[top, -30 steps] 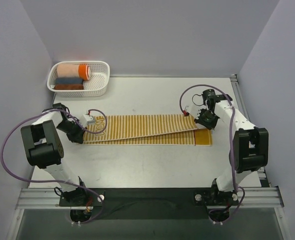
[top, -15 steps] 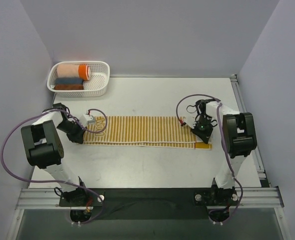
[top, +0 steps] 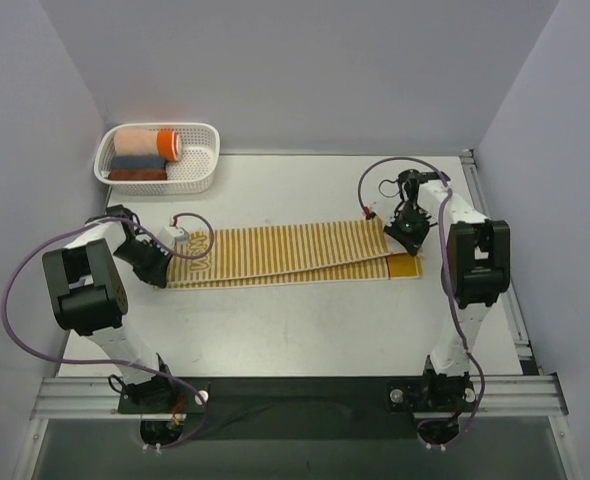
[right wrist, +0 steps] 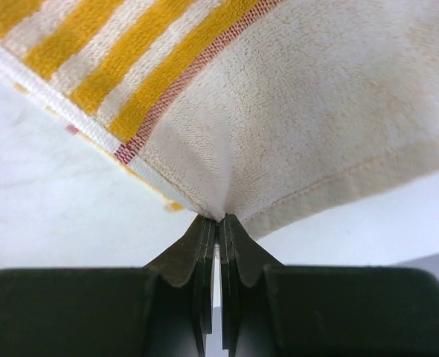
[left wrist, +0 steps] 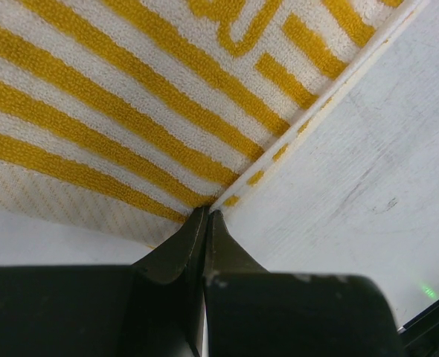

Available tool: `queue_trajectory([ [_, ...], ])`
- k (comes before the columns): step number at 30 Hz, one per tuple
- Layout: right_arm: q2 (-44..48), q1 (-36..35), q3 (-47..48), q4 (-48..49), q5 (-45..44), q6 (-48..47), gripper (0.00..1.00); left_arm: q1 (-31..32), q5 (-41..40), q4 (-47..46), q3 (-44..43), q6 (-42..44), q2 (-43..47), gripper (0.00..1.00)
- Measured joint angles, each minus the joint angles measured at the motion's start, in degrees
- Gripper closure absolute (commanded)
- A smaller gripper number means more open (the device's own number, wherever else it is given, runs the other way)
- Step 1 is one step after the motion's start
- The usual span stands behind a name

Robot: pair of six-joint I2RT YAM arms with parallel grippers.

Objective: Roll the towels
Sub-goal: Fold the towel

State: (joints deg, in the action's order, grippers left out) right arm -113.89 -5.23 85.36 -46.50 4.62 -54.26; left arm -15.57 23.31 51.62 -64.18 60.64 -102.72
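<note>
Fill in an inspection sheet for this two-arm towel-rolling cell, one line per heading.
Surface: white table, faint scuffs.
Job's things: striped towel spread lengthways, not yet rolled; upper layer skewed at the right end.
Clutter: white basket at the far left, holding three rolled cloths.
Grippers: left gripper shut on the towel's left end; right gripper shut on its right corner.
Cables: a purple cable loops off each arm, left and right.
Surroundings: plain walls on three sides; metal rail at the near edge.
</note>
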Motion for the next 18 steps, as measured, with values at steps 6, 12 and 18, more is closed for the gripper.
queue_trajectory([
  [6, 10.0, -0.7, -2.5, -3.8, 2.1, 0.0, 1.0, 0.0, 0.0, -0.5, 0.3, -0.7, 0.2, 1.0],
  [12, 6.4, -1.3, -11.0, -3.4, 2.3, 0.3, 1.0, 0.0, -0.1, -1.0, 0.6, -1.6, 0.4, 1.0],
  [18, 1.1, -1.6, -12.7, -2.9, 1.0, 1.8, 1.0, 0.0, -0.2, -1.0, 0.6, -2.0, 0.4, 1.0],
])
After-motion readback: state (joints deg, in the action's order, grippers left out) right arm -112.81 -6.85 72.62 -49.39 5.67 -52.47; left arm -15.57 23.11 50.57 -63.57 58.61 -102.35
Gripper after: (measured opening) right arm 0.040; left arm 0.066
